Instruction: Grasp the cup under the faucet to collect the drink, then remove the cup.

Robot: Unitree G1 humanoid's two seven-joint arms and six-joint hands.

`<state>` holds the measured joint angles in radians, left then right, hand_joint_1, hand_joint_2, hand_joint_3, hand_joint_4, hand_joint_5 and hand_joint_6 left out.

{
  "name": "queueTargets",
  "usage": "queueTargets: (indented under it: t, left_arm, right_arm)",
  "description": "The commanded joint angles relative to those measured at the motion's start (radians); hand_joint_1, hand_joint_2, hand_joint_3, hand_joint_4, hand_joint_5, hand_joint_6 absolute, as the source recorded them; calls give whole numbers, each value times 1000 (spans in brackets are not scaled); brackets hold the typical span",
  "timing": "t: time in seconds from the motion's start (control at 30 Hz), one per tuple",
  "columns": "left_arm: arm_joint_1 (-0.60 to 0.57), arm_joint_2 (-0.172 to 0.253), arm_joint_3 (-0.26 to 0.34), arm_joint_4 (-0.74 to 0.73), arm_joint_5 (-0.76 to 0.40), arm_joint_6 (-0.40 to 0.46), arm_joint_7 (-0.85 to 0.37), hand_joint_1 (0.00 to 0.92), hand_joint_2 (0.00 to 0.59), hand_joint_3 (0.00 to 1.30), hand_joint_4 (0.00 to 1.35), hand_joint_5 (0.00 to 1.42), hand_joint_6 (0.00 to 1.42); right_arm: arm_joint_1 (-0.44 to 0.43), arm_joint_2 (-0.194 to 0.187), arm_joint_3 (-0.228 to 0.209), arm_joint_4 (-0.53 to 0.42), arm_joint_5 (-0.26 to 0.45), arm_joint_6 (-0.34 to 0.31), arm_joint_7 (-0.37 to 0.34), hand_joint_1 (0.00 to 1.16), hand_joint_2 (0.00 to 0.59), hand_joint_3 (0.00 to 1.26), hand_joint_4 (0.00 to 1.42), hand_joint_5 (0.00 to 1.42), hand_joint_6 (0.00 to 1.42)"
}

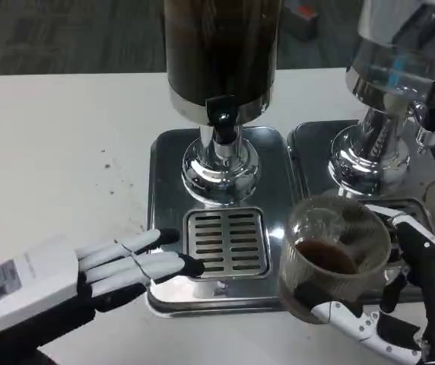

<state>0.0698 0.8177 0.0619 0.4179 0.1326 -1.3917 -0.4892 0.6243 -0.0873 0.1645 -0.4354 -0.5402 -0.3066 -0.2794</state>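
A clear plastic cup [333,257] with a little dark drink at its bottom is gripped by my right hand [396,293] at the lower right, fingers wrapped around its base and side. It sits to the right of the drip grate [226,242], away from the black faucet [222,115] of the dark drink dispenser [221,57]. My left hand [88,270] is held above the table at the lower left, fingers stretched out, tips over the edge of the steel tray [164,163] next to the grate, holding nothing.
A second dispenser [396,84] with a clear tank stands at the back right on its own steel tray [312,148]. Small dark specks [109,163] dot the white table left of the tray. Bare table lies at the far left.
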Motion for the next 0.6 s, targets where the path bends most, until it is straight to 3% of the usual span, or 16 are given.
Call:
queueTargets:
  t: [0.03, 0.6]
  left_arm:
    - [-2, 22, -7, 6, 4, 1, 21, 0, 97, 103, 0, 0, 103]
    - [0, 26, -11, 5, 5, 9, 33, 0, 95, 105, 0, 0, 103]
  right_arm:
    - [-7, 7, -6, -27, 17, -45, -14, 853, 191, 587, 670, 866, 1150]
    - [-9, 7, -9, -27, 20, -48, -13, 853, 191, 601, 679, 882, 1165]
